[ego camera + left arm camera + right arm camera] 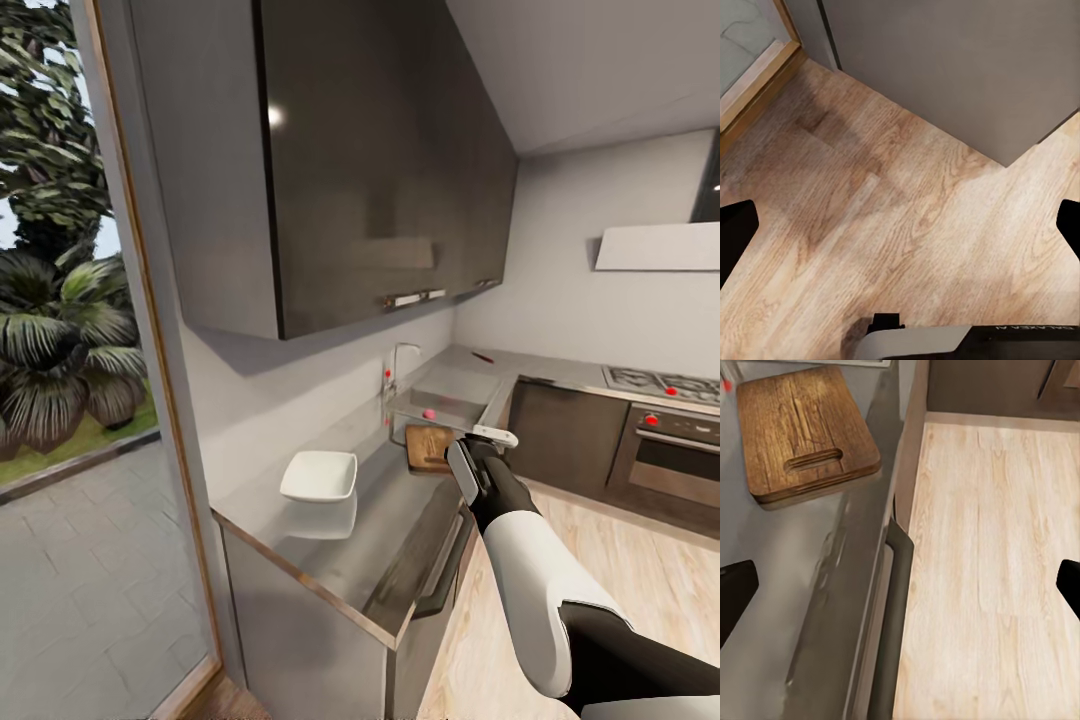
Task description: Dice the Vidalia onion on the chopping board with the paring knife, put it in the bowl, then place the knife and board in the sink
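Approach step, nothing picked up. Right gripper (pixel 900 585) spread and empty over the countertop (pixel 390 540) edge; chopping board (pixel 806 431) just ahead, sink (pixel 445 400) beyond it (onion unclear). Next: reach past board.

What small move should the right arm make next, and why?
Probably reach further forward toward the grey steel sink: the right end effector, apparently open and empty, hangs at the counter edge by the dark brown wooden chopping board, with a small reddish object lying in the basin.
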Available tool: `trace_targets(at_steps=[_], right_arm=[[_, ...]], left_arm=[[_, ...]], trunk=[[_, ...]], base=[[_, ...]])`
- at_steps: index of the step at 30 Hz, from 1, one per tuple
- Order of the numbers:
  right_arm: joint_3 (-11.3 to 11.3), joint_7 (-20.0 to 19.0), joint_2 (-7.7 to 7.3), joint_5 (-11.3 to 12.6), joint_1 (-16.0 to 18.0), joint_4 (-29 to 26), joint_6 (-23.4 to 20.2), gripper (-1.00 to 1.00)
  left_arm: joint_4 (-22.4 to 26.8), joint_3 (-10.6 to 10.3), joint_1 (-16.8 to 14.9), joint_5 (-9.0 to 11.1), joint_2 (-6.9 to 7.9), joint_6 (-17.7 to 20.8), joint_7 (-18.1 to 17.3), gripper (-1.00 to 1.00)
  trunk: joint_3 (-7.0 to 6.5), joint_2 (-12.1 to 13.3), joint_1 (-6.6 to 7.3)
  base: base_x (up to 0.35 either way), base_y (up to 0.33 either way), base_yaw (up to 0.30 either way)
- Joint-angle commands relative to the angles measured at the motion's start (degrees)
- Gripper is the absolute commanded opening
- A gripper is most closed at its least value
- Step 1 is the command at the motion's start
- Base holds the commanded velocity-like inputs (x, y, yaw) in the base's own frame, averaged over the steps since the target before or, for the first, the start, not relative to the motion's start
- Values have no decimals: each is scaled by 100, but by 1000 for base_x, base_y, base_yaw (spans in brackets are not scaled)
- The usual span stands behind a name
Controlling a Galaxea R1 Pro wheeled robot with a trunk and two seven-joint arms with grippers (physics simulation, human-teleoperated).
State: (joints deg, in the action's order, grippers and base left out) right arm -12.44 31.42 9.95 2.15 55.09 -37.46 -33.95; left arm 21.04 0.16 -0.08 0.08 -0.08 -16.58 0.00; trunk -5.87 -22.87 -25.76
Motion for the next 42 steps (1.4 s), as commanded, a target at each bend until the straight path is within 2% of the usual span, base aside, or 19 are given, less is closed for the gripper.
trace_targets(at_steps=[1,9,18,28,42], right_arm=[[-13,22,5,23,2,-7,-15,100],[-21,22,5,23,2,-7,-15,100],[-21,22,5,23,2,-7,-15,100],[-14,22,5,26,2,-7,-15,100],[-13,22,5,31,2,-7,-15,100]], left_arm=[[-3,2,-1,1,-1,-17,0,100],[-3,2,-1,1,-1,-16,0,100],[-3,2,-1,1,-1,-21,0,100],[-3,2,-1,1,-5,-13,8,100],[-3,2,-1,1,-1,-15,9,100]], trunk=[[12,-5,-2],[86,-5,-2],[168,-5,-2],[259,-5,-2],[308,-5,-2]], base=[[52,40,0],[190,148,0],[30,19,0],[1,-158,0],[17,0,0]])
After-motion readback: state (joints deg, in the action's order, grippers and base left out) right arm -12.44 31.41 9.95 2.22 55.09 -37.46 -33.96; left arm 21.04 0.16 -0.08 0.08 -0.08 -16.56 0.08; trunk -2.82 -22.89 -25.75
